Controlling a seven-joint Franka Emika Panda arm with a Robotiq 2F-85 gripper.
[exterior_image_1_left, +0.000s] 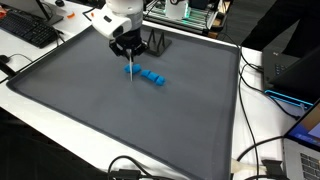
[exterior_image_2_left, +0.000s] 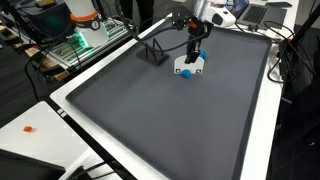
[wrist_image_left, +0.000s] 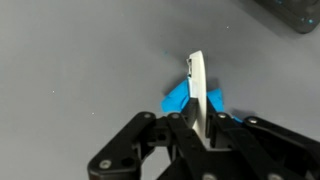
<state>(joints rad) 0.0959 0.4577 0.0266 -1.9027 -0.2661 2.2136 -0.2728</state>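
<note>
My gripper (wrist_image_left: 198, 122) is shut on a thin white flat piece (wrist_image_left: 197, 78) that stands upright between the fingers. Right beneath it lie blue blocks (wrist_image_left: 178, 98), and the white piece's lower edge is down in one of them, with blue on both sides of it. In both exterior views the gripper (exterior_image_1_left: 128, 52) (exterior_image_2_left: 194, 47) hangs over the far part of a large grey mat (exterior_image_1_left: 110, 110) (exterior_image_2_left: 170, 120). A short row of blue blocks (exterior_image_1_left: 151, 76) lies on the mat beside it. The white piece (exterior_image_2_left: 196, 64) and a blue block (exterior_image_2_left: 184, 72) also show below the gripper.
A black wire stand (exterior_image_1_left: 156, 43) (exterior_image_2_left: 151, 50) sits on the mat close to the gripper. A keyboard (exterior_image_1_left: 26, 30) lies beyond the mat's edge. Cables (exterior_image_1_left: 262, 150) and a laptop (exterior_image_1_left: 292, 68) lie along another side. A small orange item (exterior_image_2_left: 28, 128) is on the white table.
</note>
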